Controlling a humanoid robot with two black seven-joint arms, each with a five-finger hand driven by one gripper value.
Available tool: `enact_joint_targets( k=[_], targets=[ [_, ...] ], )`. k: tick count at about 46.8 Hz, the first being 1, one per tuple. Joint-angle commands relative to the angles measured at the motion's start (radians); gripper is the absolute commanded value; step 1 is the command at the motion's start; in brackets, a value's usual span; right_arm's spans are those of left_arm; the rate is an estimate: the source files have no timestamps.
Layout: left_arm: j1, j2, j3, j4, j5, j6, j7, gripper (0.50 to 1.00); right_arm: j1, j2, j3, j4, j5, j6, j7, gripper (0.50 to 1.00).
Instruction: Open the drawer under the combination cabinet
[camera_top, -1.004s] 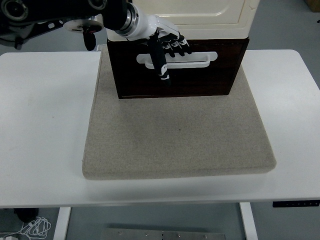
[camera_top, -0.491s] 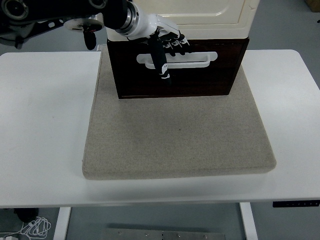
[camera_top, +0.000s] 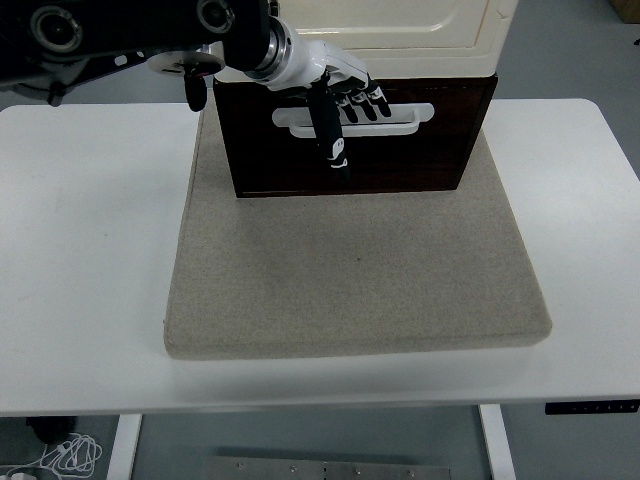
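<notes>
At the far left you see the white table (camera_top: 90, 250), bare on this side, with its near edge running along the bottom of the view. Above its back left corner your left arm (camera_top: 120, 30) comes in from the top left, black and jointed, and reaches to the right over the table's far edge.

Moving right, a beige mat (camera_top: 355, 270) covers the middle of the table and reaches close to its near edge. At the back of the mat stands the combination cabinet (camera_top: 400, 25), cream above, with the dark brown drawer (camera_top: 420, 155) forming its lower part. The drawer front faces you and carries a white handle (camera_top: 385, 118), a long horizontal loop set in its upper half.

Your left hand (camera_top: 340, 95) sits at the left part of that handle. Its fingers (camera_top: 368, 100) are curled down over the top bar of the handle, their dark tips lying in the slot, and the thumb (camera_top: 330, 135) points straight down across the front of the handle and onto the dark drawer face below it. The hand has hold of the handle. How far the drawer stands out from the cabinet body you cannot tell from this angle.

Further right the table lies bare again, out to its right edge.
</notes>
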Motion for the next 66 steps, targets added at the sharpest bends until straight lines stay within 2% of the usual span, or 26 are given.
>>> enact_joint_targets(
  k=[1,66],
  targets=[
    [0.003,-0.003,0.001,0.0,-0.002,0.007,-0.001,1.0,0.0,0.0,0.0,0.0,0.0,0.0,0.0,0.926],
    [0.031,-0.028,0.019,0.007,0.0,0.021,-0.001,1.0,0.001,0.0,0.0,0.0,0.0,0.0,0.0,0.926]
  ],
)
